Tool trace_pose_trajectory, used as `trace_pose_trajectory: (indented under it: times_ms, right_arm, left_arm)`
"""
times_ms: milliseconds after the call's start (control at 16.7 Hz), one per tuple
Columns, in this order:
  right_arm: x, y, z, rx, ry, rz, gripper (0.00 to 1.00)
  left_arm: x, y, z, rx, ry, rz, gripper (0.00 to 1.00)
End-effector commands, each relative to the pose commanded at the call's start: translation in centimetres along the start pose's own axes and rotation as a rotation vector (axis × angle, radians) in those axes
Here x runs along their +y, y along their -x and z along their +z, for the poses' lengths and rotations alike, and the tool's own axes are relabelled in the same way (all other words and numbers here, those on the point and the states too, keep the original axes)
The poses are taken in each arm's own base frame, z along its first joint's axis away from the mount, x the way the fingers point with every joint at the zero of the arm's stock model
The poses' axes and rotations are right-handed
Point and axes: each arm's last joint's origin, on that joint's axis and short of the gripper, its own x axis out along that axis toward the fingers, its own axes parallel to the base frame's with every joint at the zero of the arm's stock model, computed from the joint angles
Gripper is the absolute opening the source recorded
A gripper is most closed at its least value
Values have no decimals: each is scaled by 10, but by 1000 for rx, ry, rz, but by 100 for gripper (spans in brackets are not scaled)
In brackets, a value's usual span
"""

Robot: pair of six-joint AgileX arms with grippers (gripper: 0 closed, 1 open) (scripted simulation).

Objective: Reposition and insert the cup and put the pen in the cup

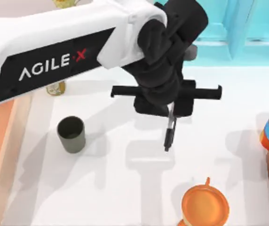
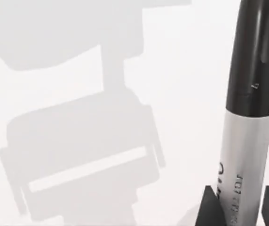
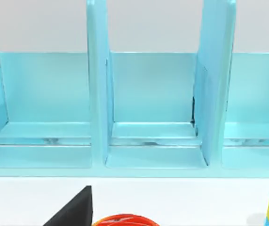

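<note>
Top view is showing the white table (image 1: 125, 188) with the teal rack (image 1: 247, 28) sitting along its far edge, and my left arm is reaching over the middle, its gripper (image 1: 170, 114) pinching the pen (image 1: 169, 134) so it's hanging off the surface. The orange mug (image 1: 205, 205) is sitting nearer the front edge, right of the pen, while the cup (image 1: 71, 134) is standing upright on the left side, well apart from the pen. Right wrist view is facing the rack's compartments, and I can't tell what those fingers are doing.

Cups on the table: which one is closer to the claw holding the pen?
The dark olive-grey cup, left of the left claw gripping the pen; the orange mug looks slightly farther.
</note>
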Motion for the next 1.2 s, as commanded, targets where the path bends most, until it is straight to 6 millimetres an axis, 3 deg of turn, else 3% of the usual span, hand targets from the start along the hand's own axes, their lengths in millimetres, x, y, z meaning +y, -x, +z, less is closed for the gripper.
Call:
trace_pose_trajectory:
  times_ms: [360,780,1200]
  right_arm:
    - [0,0,0,0,0,0,100]
    - [0,0,0,0,0,0,100]
    - [0,0,0,0,0,0,100]
  left_arm:
    - [60,28,-30,-381,-66,-42,0]
    - [134,47,-104,-874,-172,-5,0]
    - [173,54,-169,-1258,-246,65,0]
